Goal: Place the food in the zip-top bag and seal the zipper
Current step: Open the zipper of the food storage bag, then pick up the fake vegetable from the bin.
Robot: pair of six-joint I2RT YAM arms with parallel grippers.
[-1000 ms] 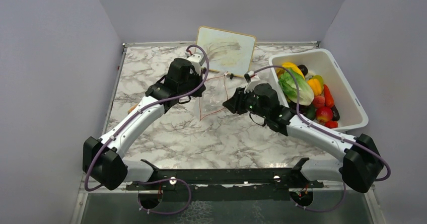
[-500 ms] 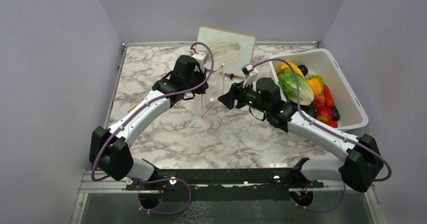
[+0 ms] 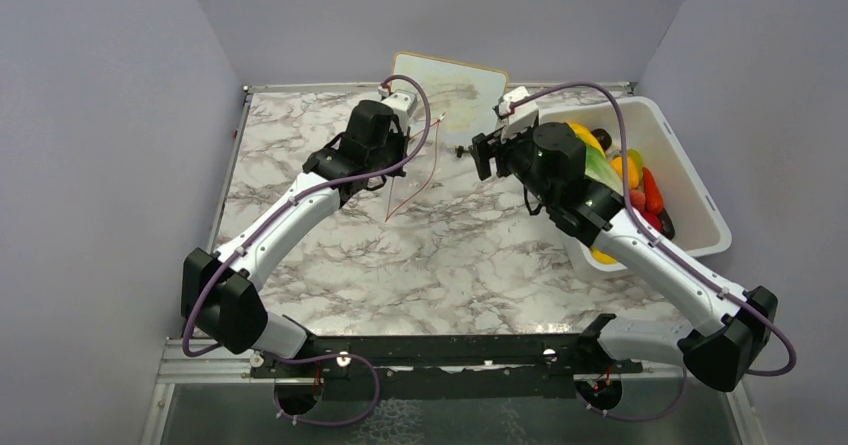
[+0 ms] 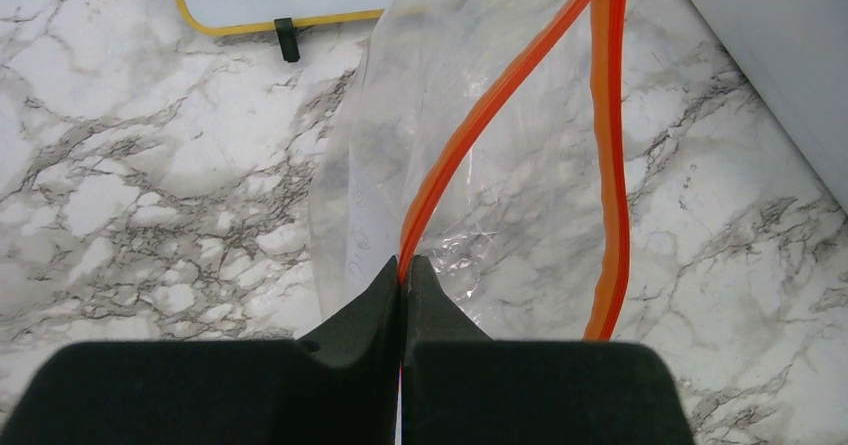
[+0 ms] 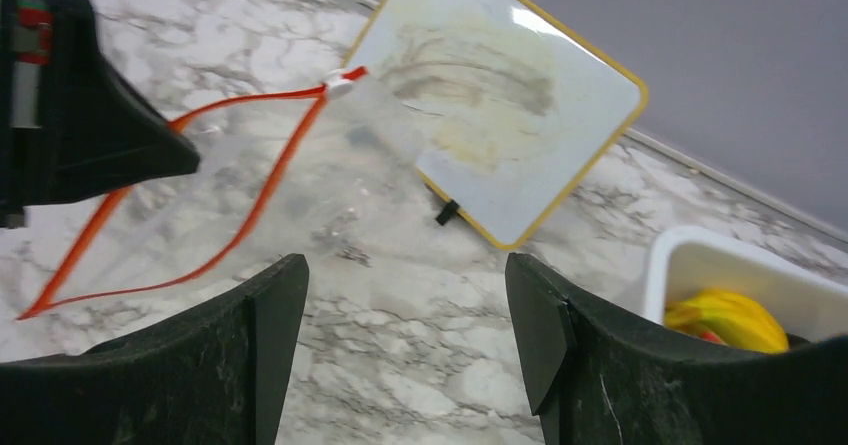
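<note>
The clear zip-top bag (image 3: 415, 160) hangs from my left gripper (image 3: 398, 165). In the left wrist view that gripper (image 4: 403, 270) is shut on one side of the red-orange zipper (image 4: 480, 115). The other side loops away, so the mouth stands open (image 4: 610, 165). My right gripper (image 3: 482, 153) is open and empty, up off the table between bag and tub; in its own view (image 5: 405, 305) the bag (image 5: 250, 195) lies ahead left. The food stays in the white tub (image 3: 690, 180): banana (image 3: 585, 137), lettuce (image 3: 600, 170), orange pepper (image 3: 625, 170), red pieces (image 3: 650, 190).
A small whiteboard with a yellow rim (image 3: 450, 90) leans on the back wall behind the bag. The tub fills the back right, close under my right arm. Grey walls close in the marble table (image 3: 450, 265) on three sides.
My right gripper has drawn away from the bag, up and back toward the tub, and stands open. My left gripper has kept its hold; the bag now hangs from it alone.
</note>
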